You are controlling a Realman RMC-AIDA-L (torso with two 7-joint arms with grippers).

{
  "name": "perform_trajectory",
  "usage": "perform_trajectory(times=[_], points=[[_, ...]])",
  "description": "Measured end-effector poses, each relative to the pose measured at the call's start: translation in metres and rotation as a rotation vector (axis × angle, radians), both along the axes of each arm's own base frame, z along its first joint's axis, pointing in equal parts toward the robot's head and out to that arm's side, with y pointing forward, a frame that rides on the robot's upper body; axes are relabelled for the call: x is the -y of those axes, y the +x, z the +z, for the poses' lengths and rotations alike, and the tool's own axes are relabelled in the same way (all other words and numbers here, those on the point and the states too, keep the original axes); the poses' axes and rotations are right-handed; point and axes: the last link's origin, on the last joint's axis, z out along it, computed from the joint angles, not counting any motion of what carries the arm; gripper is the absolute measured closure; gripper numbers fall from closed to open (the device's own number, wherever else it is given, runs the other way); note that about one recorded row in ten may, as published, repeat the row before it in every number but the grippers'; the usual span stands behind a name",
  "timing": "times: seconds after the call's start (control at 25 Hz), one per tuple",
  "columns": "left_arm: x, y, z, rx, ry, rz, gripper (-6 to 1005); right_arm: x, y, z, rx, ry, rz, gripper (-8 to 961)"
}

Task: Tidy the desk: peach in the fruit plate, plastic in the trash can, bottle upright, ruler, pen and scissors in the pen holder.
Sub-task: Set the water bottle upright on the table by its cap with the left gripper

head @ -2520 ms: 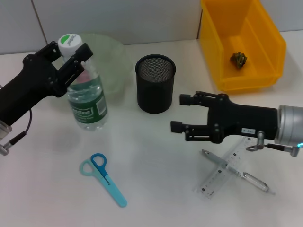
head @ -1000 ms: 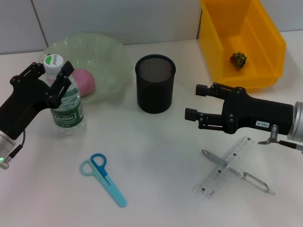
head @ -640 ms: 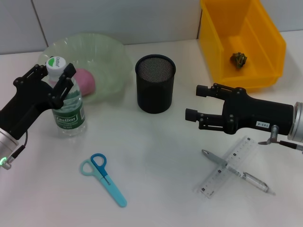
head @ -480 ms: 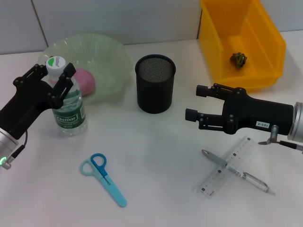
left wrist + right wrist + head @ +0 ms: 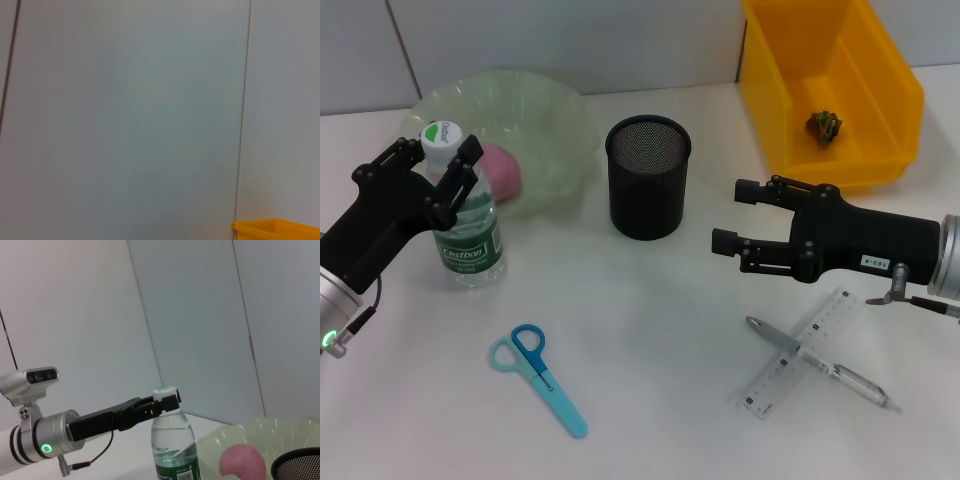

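Left tool (image 5: 440, 170) clamps bottle (image 5: 465, 225) neck, steadying it upright on tabletop (image 5: 650, 330); right tool (image 5: 730, 215) wide, idle above ruler (image 5: 800, 350).

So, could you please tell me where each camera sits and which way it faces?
Head: above the desk, looking down; shows left gripper around the bottle neck, right gripper open.
Left wrist: faces the wall; only the bin rim, no robot parts.
Right wrist: looks leftward across the desk at the left arm.
Shared: bottle, peach.
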Motion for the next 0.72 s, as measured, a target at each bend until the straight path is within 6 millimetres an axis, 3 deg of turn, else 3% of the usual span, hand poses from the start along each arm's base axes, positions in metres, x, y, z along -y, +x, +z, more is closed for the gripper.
perform_trajectory(times=[0.24, 0.44, 0.64, 0.72], points=[[0.0008, -0.0001, -0.0008, -0.001, -0.005, -0.001, 556, -0.0001, -0.0002, 0.0001, -0.004, -0.004, -0.005, 133], [0.0024, -0.0005, -0.0007, 0.002, -0.007, -0.004, 485, -0.0001, -0.0009, 0.0001, -0.005, -0.006, -0.001, 134], [0.0051, -0.0005, 0.0006, 0.011, -0.004, -0.013, 295, -0.0001, -0.0009, 0.0001, -0.005, -0.006, -0.001, 134], [0.0073, -0.0010, 0.0029, 0.024, -0.003, -0.019, 296, -0.0002, -0.0009, 0.0001, -0.005, -0.005, -0.002, 134]])
